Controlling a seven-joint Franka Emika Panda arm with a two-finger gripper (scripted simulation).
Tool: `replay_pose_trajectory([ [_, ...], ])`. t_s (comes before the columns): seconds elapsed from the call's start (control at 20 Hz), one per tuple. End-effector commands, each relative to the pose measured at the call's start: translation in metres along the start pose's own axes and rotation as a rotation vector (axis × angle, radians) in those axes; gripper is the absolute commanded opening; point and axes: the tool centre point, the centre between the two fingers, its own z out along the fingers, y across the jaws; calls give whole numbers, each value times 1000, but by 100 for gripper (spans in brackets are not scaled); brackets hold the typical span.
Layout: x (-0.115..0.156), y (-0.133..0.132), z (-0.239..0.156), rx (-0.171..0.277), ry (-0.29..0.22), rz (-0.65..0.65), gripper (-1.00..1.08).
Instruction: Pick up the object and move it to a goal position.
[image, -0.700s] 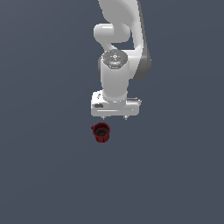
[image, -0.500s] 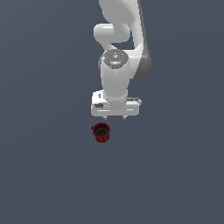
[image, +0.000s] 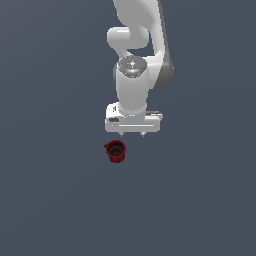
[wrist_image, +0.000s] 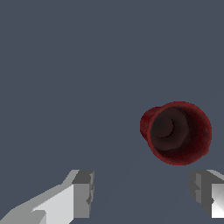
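Cup (image: 116, 151) near gripper (image: 133, 135), outside its spread jaws.

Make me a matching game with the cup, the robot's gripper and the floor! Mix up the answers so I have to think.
Things:
1. cup
2. gripper
3. floor

Descriptions:
A. plain grey-blue, all around
B. dark red, standing with its mouth up
C. white with grey fingers, open, holding nothing

Pairs: 1-B, 2-C, 3-A
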Motion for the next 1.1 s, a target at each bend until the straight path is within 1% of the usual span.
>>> replay_pose_trajectory([
  [0.0, 0, 8, 5, 3, 1, 34, 68],
  [0.15, 1, 25, 16, 9, 5, 106, 68],
  [0.45, -1, 74, 47, 20, 18, 315, 68],
  [0.65, -4, 99, 62, 22, 25, 417, 68],
  [0.85, -7, 112, 69, 22, 29, 469, 68],
  [1.05, -7, 112, 69, 21, 28, 467, 68],
])
